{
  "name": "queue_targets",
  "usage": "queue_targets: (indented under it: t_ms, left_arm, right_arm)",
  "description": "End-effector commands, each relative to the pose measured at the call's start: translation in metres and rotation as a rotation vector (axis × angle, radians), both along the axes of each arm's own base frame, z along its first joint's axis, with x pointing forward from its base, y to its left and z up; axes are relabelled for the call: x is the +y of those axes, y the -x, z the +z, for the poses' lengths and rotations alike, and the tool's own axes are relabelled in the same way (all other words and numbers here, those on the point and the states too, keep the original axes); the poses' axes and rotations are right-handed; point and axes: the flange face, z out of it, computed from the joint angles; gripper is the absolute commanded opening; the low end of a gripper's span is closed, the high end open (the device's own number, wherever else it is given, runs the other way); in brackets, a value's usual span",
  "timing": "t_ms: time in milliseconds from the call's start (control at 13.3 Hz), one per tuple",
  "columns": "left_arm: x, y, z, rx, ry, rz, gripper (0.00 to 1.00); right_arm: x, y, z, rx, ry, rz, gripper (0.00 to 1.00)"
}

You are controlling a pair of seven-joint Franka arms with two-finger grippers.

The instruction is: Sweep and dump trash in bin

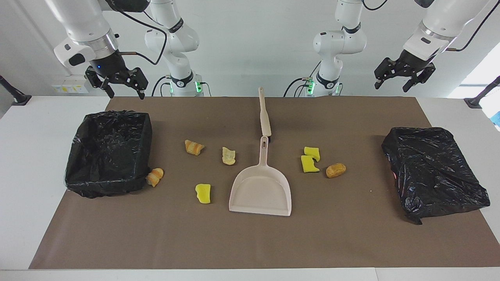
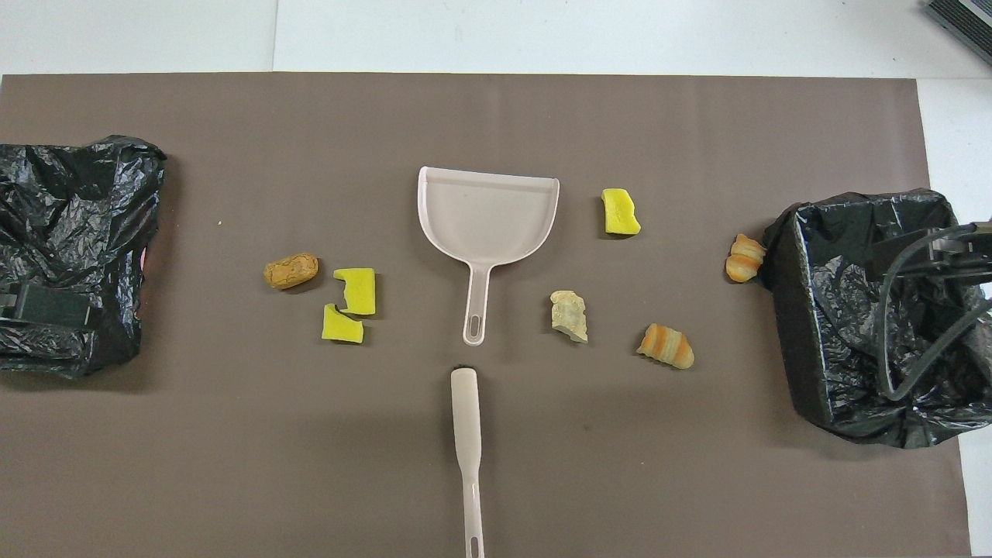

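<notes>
Trash: seven yellow sponge chunks and bread-like lumps on tabletop | likely light, soft, rollable; sweep, don't pinch | left claw, right claw: open, empty, raised.

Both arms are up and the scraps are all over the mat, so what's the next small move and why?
Probably lower the open left gripper to the brush handle: brush and dustpan lie untouched, and neither the right nor the open left gripper holds anything.
</notes>
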Motion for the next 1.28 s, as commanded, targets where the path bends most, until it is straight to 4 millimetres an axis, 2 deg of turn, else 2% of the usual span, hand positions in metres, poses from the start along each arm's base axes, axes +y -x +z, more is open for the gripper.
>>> queue_targets:
  t_ms: [0,75,226,452,527,678,904,1055,1205]
  left_arm:
    - [-0.011,0.015,-0.011,0.014,-0.011,0.018,1.0]
    - [-0.016,0.022,-0.016,0.022,-0.012,0.009,1.0]
    - [-0.04,0.035,-0.037,0.029,-0.018,-0.019,1.0]
    - [-0.105,0.051,-0.077,0.055,-0.043,0.028,1.0]
    - [-0.124,0.057,-0.085,0.05,-0.047,0.035,1.0]
    - [-0.171,0.08,-0.107,0.057,-0.055,0.032,1.0]
    - [-0.222,0.118,-0.13,0.03,-0.055,0.058,1.0]
    - [-0.245,0.131,-0.141,0.026,-0.055,0.055,1.0]
    - [-0.255,0.14,-0.151,0.022,-0.053,0.059,1.0]
  right_arm:
    - [-0.003,0.008,-0.001,0.004,-0.022,-0.031,1.0]
    - [-0.004,0.008,-0.001,0.004,-0.022,-0.033,1.0]
    - [-0.003,0.009,-0.001,0.004,-0.022,-0.033,1.0]
    - [-0.003,0.011,-0.001,0.004,-0.022,-0.036,1.0]
    - [-0.003,0.011,-0.001,0.003,-0.022,-0.036,1.0]
    - [-0.003,0.012,-0.002,0.009,-0.022,-0.036,1.0]
    - [-0.002,0.012,-0.003,0.009,-0.022,-0.036,1.0]
    - [-0.001,0.012,-0.003,0.009,-0.022,-0.035,1.0]
    - [-0.003,0.014,-0.003,0.008,-0.022,-0.038,1.0]
